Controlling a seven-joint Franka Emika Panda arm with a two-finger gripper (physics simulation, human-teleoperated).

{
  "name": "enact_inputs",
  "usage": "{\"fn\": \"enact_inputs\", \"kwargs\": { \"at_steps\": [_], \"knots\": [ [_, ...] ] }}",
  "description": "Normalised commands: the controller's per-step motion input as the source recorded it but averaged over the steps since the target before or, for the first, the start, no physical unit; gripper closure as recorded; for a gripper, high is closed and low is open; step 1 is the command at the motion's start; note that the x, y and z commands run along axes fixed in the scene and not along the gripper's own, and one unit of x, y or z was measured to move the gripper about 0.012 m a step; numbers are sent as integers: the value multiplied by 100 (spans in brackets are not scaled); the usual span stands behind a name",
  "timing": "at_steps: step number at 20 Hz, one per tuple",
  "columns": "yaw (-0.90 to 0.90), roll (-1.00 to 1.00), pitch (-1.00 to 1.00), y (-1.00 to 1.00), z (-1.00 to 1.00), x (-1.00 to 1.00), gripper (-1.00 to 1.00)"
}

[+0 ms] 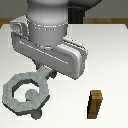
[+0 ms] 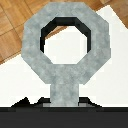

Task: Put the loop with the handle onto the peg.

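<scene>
Clenched: claw shut narrow on the stubby tab of the loop with the handle, fingers pinching the tab's end from either side. Seen in the exterior view just under the big pale wrist housing, a little left of centre. Holds nothing else and touches nothing else, as far as can be told.

In the wrist view, claw meets the tab at the dark band along the frame edge. Loop with the handle fills most of that picture, faceted outside, faceted hole inside, tab running straight back to the fingers. Shows mostly pale table and a bit of wooden floor through the hole there.

Hangs at the lower left of the exterior view, ring tilted, tab pointing up and to the exterior view's right toward the claw. Cannot tell whether the ring's low edge touches the table.

Peg: a dark grey rounded shape glimpsed through the ring's hole, with a small dark stub just below the ring's lower edge. Too blurred to tell whether the ring sits around it or merely hangs in front.

White table, plain and flat. Brown block upright at the lower right, well apart from the ring. Wooden floor beyond the table's edge in the wrist view; dark room behind the arm.
</scene>
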Motion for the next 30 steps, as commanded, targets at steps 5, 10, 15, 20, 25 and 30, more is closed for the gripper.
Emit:
{"fn": "enact_inputs", "kwargs": {
  "at_steps": [5,10,15,20,25,30],
  "knots": [
    [0,0,0,0,-20,-20,100],
    [0,0,0,0,-60,-20,100],
    [0,0,0,0,-100,-3,100],
    [0,0,0,0,0,-80,100],
    [0,0,0,-63,0,-20,100],
    [0,0,0,40,0,-20,100]
  ]
}}
